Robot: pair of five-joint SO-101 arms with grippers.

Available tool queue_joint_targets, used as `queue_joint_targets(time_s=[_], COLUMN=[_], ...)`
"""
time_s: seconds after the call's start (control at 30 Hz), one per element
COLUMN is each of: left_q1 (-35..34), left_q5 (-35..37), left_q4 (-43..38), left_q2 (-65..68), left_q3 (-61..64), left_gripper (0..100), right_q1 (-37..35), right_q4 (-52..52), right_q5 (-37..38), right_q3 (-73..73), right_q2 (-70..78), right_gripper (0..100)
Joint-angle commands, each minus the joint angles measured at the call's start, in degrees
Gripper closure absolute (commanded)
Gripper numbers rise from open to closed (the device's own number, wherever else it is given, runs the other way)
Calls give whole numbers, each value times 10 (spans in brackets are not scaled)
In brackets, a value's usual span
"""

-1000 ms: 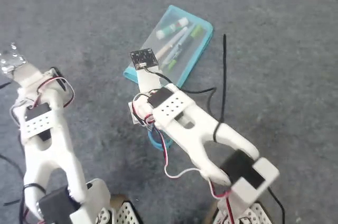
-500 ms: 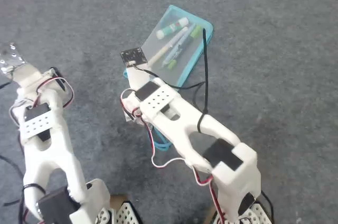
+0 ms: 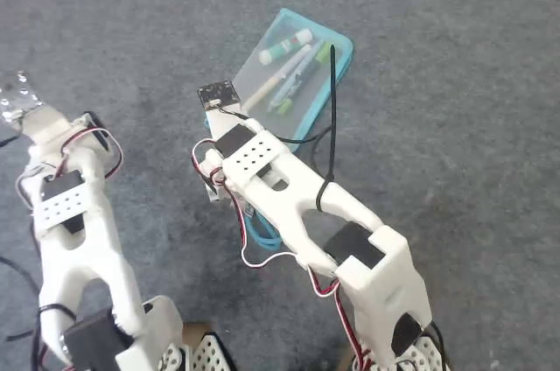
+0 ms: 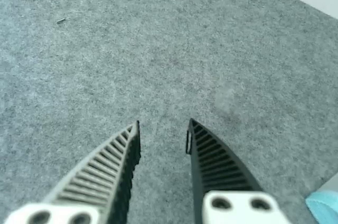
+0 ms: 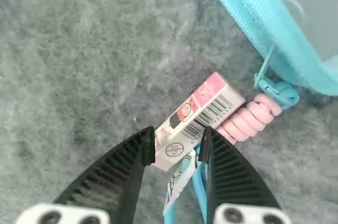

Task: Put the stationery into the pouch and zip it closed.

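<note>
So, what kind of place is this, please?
Probably a robot test bench: two white arms with bare wiring, a grey felt mat as work surface, and a blue pouch of pens as practice material.

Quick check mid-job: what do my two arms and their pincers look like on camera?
The left arm and right arm are white plastic with black servo blocks, perforated plates and looping red, white and black wires. The right one also carries a black cable and a small circuit board. The left pincer and right pincer have dark ribbed, tapering fingers on white mounts.
</note>
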Motion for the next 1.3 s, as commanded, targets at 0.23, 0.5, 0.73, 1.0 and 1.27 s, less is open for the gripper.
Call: queue_joint_targets(time_s=[0.23, 0.5, 0.73, 1.0, 1.27], left_q1=[-2, -2, -2, 14, 46], left_q5=[13, 13, 13, 13, -28], left_q4=[-18, -18, -18, -18, -15], left_q2=[-32, -32, -32, -32, -36], left_q3=[-7, -7, -7, -5, -13], left_gripper=[860, 860, 860, 862, 863], right_q1=[-9, -8, -7, -7, 26], right_q4=[31, 39, 103, 116, 124], right_q5=[-8, -8, -8, -5, 41], right_q3=[-13, -17, -78, -93, -103], right_q2=[1, 39, 46, 42, -72], right_gripper=[858, 779, 727, 997, 991])
